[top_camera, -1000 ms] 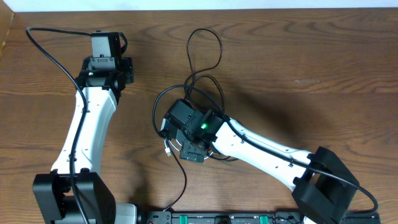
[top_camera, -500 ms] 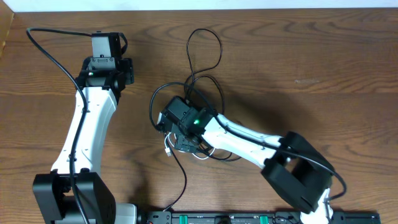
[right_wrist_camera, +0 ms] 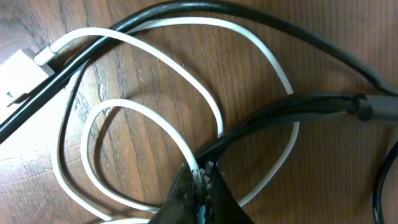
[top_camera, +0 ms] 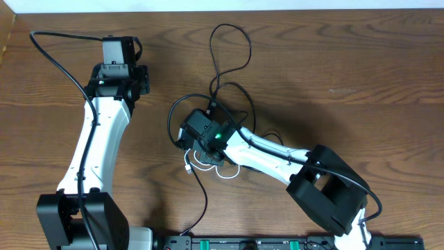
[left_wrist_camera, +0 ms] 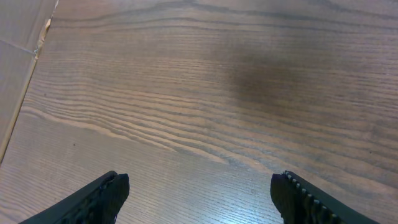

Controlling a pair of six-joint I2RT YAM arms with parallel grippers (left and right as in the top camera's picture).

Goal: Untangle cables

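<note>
Since a second ago the right arm has folded in on itself, its big black elbow block swinging toward the middle of the brown wooden table (top_camera: 361, 76). The right gripper (top_camera: 208, 147) has slid a bit left over the tangle, and its fingers have gone from wide apart to pressed together. The top loop of the thin black cords (top_camera: 207, 200) has crept a touch toward the far edge too. The left arm hasn't budged at all.

The right wrist view shows the right gripper (right_wrist_camera: 199, 186) with its dark tips squeezed tight on a bundle of black cords (right_wrist_camera: 298, 102), right where a loop of the thin white cord (right_wrist_camera: 124, 102) crosses under them. It's hard to tell whether the white one is actually caught in the pinch or just passing beneath. The white cord's flat white rectangular plug (right_wrist_camera: 18, 71) lies at the left, with another black strand running across just beside it.

From overhead the whole knot sits mid-table under the right wrist, with one black loop reaching toward the far edge and one strand trailing to the near edge.

The left gripper (left_wrist_camera: 199, 193) hangs well away at the far left, fingers spread, with only bare wood between them.
</note>
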